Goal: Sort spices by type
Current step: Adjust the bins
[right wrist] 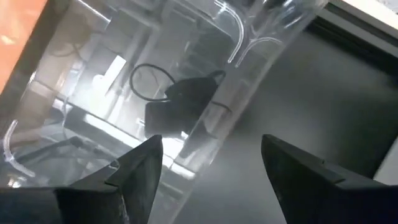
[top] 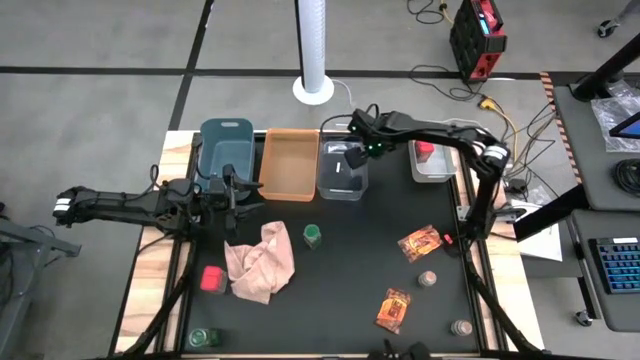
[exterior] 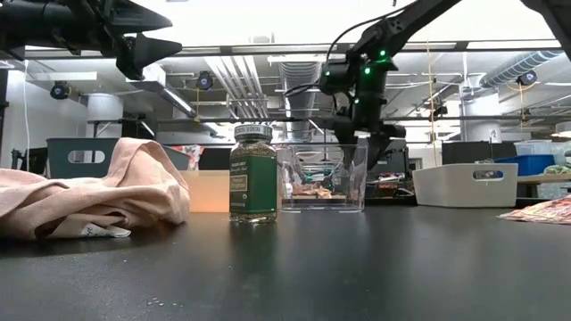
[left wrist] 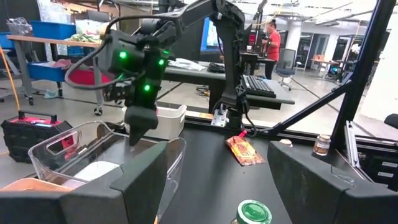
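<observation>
The spices lie scattered on the black mat: a green-capped jar [top: 313, 236] standing upright beside the pink cloth [top: 262, 262], another green-capped jar [top: 203, 338] at the near left, a red box [top: 212, 278], two foil packets [top: 420, 243] [top: 393, 308] and two tan-lidded jars [top: 427, 279] [top: 461, 327]. My right gripper [right wrist: 211, 149] hangs open above the clear bin [top: 325, 170], pointing steeply down, with nothing between its fingers. My left gripper [left wrist: 217, 155] waits open and level at the table's left, near the blue-grey bin [top: 225, 145].
Four bins stand in a row along the far edge: blue-grey, orange [top: 290, 165], clear, and a pale one [top: 435, 170] holding something red. The pink cloth lies crumpled at the left of the mat. The mat's middle and near part hold only the scattered spices and the cloth.
</observation>
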`<state>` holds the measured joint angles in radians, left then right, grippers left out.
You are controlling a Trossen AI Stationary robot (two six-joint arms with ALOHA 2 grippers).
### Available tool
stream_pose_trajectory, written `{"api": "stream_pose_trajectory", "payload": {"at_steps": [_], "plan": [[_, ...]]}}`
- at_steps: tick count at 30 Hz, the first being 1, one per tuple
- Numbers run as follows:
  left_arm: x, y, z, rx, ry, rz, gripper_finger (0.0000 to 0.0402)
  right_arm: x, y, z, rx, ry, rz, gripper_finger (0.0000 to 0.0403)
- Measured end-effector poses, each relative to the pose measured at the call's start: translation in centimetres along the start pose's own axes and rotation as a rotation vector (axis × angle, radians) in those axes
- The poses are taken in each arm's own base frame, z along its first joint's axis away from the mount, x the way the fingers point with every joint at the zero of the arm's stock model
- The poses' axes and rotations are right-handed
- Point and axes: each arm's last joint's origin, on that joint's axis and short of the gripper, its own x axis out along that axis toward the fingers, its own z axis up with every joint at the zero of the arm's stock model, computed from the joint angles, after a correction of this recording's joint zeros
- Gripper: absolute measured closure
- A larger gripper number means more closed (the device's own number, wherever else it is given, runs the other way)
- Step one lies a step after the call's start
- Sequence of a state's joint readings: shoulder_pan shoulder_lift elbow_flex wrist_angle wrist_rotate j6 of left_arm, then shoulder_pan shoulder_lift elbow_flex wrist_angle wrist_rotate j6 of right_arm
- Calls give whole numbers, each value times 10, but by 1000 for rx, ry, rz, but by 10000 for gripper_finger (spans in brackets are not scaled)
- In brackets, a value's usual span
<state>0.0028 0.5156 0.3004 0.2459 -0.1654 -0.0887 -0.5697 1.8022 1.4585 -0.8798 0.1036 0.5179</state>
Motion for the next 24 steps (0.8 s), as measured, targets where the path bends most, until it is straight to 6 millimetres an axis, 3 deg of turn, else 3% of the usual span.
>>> {"api": "stream_pose_trajectory", "payload": {"at_steps": [8,19,24], "plan": [[0,0,0,-3,0,0,142,16,-3,4,11,34,-25,212],[0,0,0,-20,0,0,142,17,-10,7,18,33,-30,355],[0,0,0,-26,0,0,142,15,-13,8,20,33,-32,390]]}}
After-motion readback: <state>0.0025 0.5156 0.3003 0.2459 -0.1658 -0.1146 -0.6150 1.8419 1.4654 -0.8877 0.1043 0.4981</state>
